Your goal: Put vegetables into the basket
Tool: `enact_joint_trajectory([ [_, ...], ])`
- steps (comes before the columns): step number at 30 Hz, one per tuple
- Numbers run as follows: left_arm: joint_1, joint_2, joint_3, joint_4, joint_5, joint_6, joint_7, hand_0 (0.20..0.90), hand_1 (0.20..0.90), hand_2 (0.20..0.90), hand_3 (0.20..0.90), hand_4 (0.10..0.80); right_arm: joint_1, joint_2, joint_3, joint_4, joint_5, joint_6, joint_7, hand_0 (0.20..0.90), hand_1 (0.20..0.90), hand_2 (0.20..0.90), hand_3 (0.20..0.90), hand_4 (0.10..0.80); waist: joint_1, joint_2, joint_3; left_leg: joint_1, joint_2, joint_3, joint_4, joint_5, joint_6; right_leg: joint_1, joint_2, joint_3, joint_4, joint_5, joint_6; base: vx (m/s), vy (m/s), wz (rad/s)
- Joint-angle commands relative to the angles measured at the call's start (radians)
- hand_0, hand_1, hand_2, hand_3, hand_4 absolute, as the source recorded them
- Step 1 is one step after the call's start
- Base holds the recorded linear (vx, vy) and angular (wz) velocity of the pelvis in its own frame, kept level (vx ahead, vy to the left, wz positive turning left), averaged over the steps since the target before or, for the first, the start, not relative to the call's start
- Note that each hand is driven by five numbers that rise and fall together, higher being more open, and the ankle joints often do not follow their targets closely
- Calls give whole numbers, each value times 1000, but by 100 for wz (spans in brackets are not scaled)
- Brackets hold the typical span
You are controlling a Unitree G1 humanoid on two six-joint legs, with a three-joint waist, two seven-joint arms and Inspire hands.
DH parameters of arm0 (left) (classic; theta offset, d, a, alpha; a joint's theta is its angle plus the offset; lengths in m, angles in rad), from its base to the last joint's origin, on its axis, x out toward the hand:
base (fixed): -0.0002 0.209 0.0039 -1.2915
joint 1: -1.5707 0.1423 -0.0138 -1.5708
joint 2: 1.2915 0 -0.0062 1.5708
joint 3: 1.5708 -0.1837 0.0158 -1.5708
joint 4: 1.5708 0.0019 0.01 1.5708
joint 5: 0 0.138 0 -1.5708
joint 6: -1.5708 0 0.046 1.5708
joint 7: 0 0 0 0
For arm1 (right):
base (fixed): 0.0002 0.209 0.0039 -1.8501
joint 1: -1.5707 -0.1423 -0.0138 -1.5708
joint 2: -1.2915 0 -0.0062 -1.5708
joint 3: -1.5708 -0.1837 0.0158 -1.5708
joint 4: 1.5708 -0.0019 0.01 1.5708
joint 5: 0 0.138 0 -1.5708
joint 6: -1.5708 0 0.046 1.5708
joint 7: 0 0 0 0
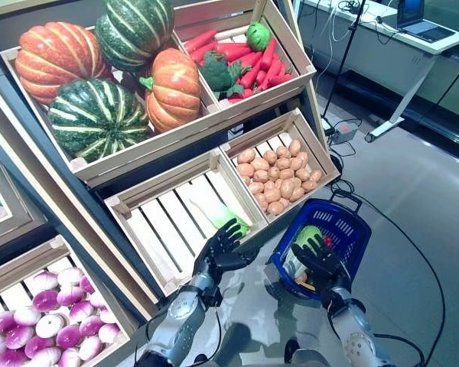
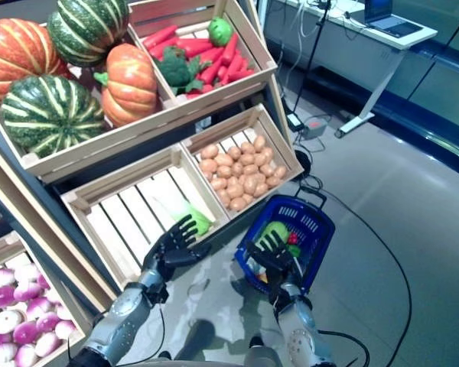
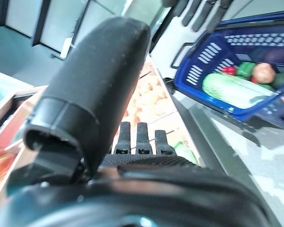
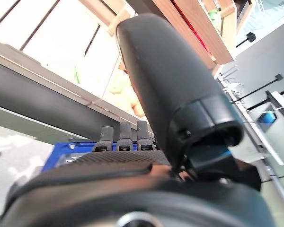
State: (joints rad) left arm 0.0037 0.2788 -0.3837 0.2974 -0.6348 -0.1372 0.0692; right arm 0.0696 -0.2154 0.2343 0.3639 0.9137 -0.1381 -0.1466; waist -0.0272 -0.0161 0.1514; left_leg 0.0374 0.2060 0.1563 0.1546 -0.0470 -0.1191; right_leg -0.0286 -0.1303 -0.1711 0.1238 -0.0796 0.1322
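Fingers on my left hand (image 1: 223,243) are straight and spread, holding nothing, reaching over the front rail of the slatted crate (image 1: 170,222) toward the pale green vegetable (image 1: 228,217) that lies on the slats just past my fingertips; I cannot tell whether they touch it. Fingers on my right hand (image 1: 319,257) are likewise extended and loose, with nothing in them, hovering at the near rim of the blue basket (image 1: 352,229), which stands on the grey floor (image 1: 413,229) just beside the shelf's lower corner. Inside the basket I see a long light green vegetable (image 3: 229,90), a small red one (image 3: 228,70), a darker green one (image 3: 246,69) and a brownish round one (image 3: 263,73), all lying together at the bottom. To the right of the slatted crate, touching it, is a crate of potatoes (image 1: 279,174). On the tier above sits a crate with two orange pumpkins (image 1: 172,88) and two striped green pumpkins (image 1: 97,118), and next to it a crate of red carrots (image 1: 249,61) with a broccoli head (image 1: 216,74) and a green pepper (image 1: 258,35). Down at my lower left is a bin of purple-and-white turnips (image 1: 50,321). Well apart, across the floor, stands a white desk (image 1: 398,38) with a laptop (image 1: 419,19) on it.
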Motion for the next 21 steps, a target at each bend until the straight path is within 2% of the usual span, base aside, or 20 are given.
enact_joint_trajectory([
  [1,-14,42,31,-102,-32,-142,-78,900,900,900,900,800,-23,-24,37,-72,-47,-85,19,900,900,900,900,800,20,-47,55,-226,-21,-59,360,165,2,92,8,9,-82,99,-105,198,95,8],
  [3,2,45,54,-104,-58,-142,-104,900,900,900,900,800,-31,-31,37,-47,-47,-86,7,900,900,900,900,800,39,-29,73,-218,-20,-65,262,182,-8,114,13,5,-73,83,-89,276,200,-3],
  [4,10,48,63,-110,-63,-141,-126,900,900,900,900,800,-33,-34,34,-43,-35,-99,0,900,900,900,900,800,58,-8,79,-207,-12,-66,96,217,-16,142,24,1,-74,62,-74,304,235,-14],
  [8,-30,61,37,-133,23,-158,-103,900,900,900,900,800,-45,-30,20,-34,-8,-153,-20,900,900,900,900,800,101,0,95,-239,9,-85,-188,309,-35,238,24,17,-104,11,-46,294,253,-1],
  [12,-79,85,23,-120,117,-139,-78,900,900,900,900,800,-43,-4,8,-15,-5,-188,-73,900,900,900,900,800,109,-7,73,-234,-21,-64,-168,251,-2,275,-32,9,-72,-25,-10,314,307,-9],
  [13,-85,111,13,-125,146,-121,-84,900,900,900,900,800,-23,15,-8,-18,21,-189,-133,900,900,900,900,800,110,-13,58,-261,-35,-68,-90,218,13,284,-68,5,-21,-35,10,334,285,-53],
  [14,-83,118,11,-129,155,-114,-87,900,900,900,900,800,-21,22,-12,-12,30,-189,-134,900,900,900,900,800,111,-16,51,-258,-50,-82,-84,205,28,279,-77,15,2,-32,17,346,284,-45],
  [15,-82,125,7,-130,175,-109,-89,900,900,900,900,800,-19,31,-15,-1,34,-188,-134,900,900,900,900,800,113,-18,44,-250,-68,-93,-85,194,46,274,-90,25,34,-8,24,303,252,-34],
  [16,-83,137,-9,-124,209,-96,-83,900,900,900,900,800,-19,50,-20,19,29,-189,-138,900,900,900,900,800,113,-24,28,-230,-105,-95,-97,181,74,250,-124,39,111,84,37,335,299,-26],
  [17,-86,145,-23,-124,210,-82,-84,900,900,900,900,800,-15,62,-22,16,22,-190,-135,900,900,900,900,800,108,-19,18,-212,-122,-97,-105,173,87,213,-146,47,189,143,42,342,315,-30],
  [19,-84,155,-43,-111,227,-57,-95,900,900,900,900,800,4,77,-9,-4,-12,-196,-141,900,900,900,900,800,88,11,8,-144,-137,-92,-130,147,110,102,-181,46,349,228,35,351,297,-4],
  [21,-76,160,-32,-104,223,-29,-89,900,900,900,900,800,10,86,-4,-17,-36,-169,-174,900,900,900,900,800,62,32,7,-69,-127,-49,-167,140,107,2,-174,40,395,213,26,295,168,-1],
])
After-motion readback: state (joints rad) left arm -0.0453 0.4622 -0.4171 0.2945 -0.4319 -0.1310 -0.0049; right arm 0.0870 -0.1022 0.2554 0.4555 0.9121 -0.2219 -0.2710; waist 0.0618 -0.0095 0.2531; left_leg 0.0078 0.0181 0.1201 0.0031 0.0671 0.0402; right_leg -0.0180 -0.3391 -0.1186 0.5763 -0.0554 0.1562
